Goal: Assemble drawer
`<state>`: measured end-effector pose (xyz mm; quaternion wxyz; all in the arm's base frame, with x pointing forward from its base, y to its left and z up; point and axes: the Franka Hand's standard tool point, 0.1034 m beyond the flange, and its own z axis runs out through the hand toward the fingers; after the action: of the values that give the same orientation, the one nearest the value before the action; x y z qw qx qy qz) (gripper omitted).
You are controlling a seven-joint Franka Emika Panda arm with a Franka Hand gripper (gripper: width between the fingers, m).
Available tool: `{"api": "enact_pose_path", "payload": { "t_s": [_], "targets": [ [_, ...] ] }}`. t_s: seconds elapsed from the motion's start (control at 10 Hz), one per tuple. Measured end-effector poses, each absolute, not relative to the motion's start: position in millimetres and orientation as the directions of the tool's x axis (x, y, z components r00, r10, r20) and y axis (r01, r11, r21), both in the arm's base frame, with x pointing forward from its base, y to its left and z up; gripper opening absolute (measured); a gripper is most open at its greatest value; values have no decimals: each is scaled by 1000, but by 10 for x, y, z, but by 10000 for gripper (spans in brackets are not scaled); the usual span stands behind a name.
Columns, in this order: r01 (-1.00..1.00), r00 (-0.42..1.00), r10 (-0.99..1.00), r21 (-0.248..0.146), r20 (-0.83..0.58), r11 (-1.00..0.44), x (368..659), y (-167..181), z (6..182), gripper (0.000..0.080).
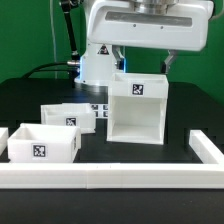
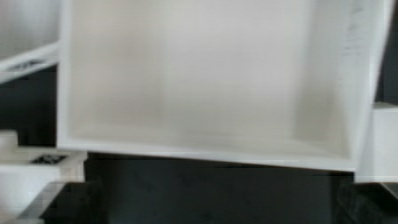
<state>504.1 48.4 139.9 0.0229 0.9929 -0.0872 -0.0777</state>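
Observation:
The drawer's large white open-fronted case (image 1: pixel 137 110) stands upright at the middle of the black table, with a square tag on its top front edge. Two small white open-top trays stand at the exterior view's left: one (image 1: pixel 60 116) further back, one (image 1: pixel 41 143) nearer the front. My gripper (image 1: pixel 143 68) hangs in front of the case, higher than its top. Its fingertips show just above the case's top edge in the exterior view. In the wrist view a broad white panel of the case (image 2: pixel 205 80) fills most of the frame, blurred, above dark table. Both fingers show there, dark, at the bottom corners.
A long low white rail (image 1: pixel 110 178) runs along the table's front and turns back at the exterior view's right (image 1: pixel 206 150). The marker board (image 1: pixel 97 108) lies flat between the far tray and the case. The robot's base and cables stand behind.

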Motion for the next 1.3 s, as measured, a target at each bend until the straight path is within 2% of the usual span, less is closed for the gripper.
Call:
{"api": "enact_pose_path", "payload": {
  "t_s": [0.1, 0.2, 0.5, 0.7, 1.2, 1.3],
  "targets": [
    [-235, 959, -243, 69, -146, -970, 5042, 481, 1399, 650],
    [-246, 957, -253, 62, -140, -967, 5045, 483, 1396, 650],
    [-263, 963, -264, 21, -58, -965, 4835, 703, 1419, 650],
    [-235, 972, -234, -5, -14, -972, 4721, 859, 1336, 650],
    [-222, 975, -222, -11, -9, -975, 4667, 907, 1281, 650],
    [-222, 975, -222, -22, 6, -975, 4588, 922, 1207, 650]
  ]
}}
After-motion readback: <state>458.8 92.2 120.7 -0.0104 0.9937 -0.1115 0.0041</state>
